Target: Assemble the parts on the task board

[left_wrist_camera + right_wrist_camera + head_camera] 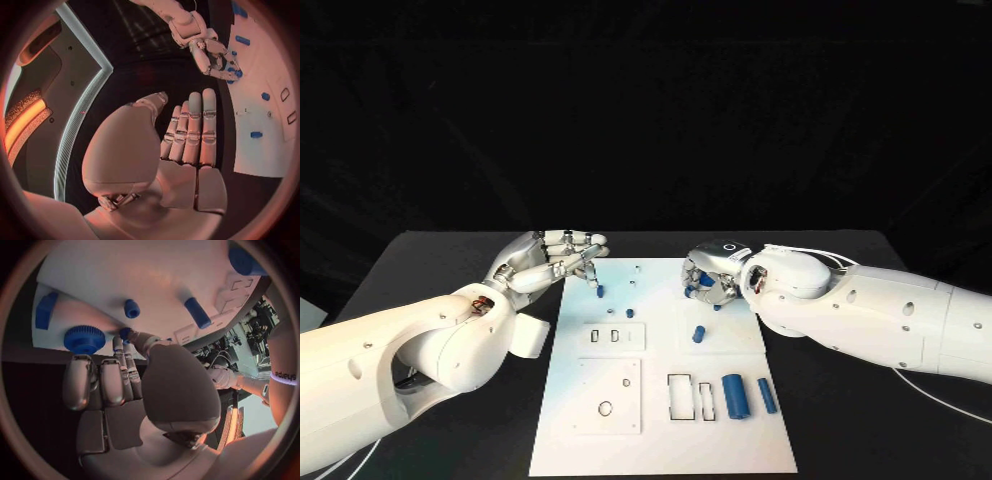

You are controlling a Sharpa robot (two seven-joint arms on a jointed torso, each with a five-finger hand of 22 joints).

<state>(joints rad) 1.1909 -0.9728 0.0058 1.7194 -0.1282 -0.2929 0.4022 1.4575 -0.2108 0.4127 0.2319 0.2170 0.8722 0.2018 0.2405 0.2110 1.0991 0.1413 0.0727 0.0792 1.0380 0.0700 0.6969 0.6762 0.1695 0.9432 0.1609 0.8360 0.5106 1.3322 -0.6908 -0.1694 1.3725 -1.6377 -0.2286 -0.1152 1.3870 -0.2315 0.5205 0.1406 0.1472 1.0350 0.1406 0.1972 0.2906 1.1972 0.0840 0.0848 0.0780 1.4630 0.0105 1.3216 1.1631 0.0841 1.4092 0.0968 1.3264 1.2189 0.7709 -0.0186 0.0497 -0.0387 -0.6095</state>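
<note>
The white task board [661, 430] lies in the middle of the table. My right hand [714, 275] hangs over its far right part, beside a blue gear [84, 338]. Its thumb and a fingertip [117, 346] pinch a small blue part [125, 332] right at the board's surface. My left hand [553, 257] hovers at the board's far left corner, its fingers [190, 130] straight, side by side and holding nothing. A blue peg [600, 291] stands just in front of it. The left wrist view also shows the right hand [209, 55] from across the board [262, 145].
More blue parts lie on the board: a thick cylinder [734, 395] and a slim bar [766, 393] at the near right, a short piece [700, 333] mid-board, a small stud [630, 312]. Rectangular slots [679, 395] and a recessed plate [609, 397] sit at the near side.
</note>
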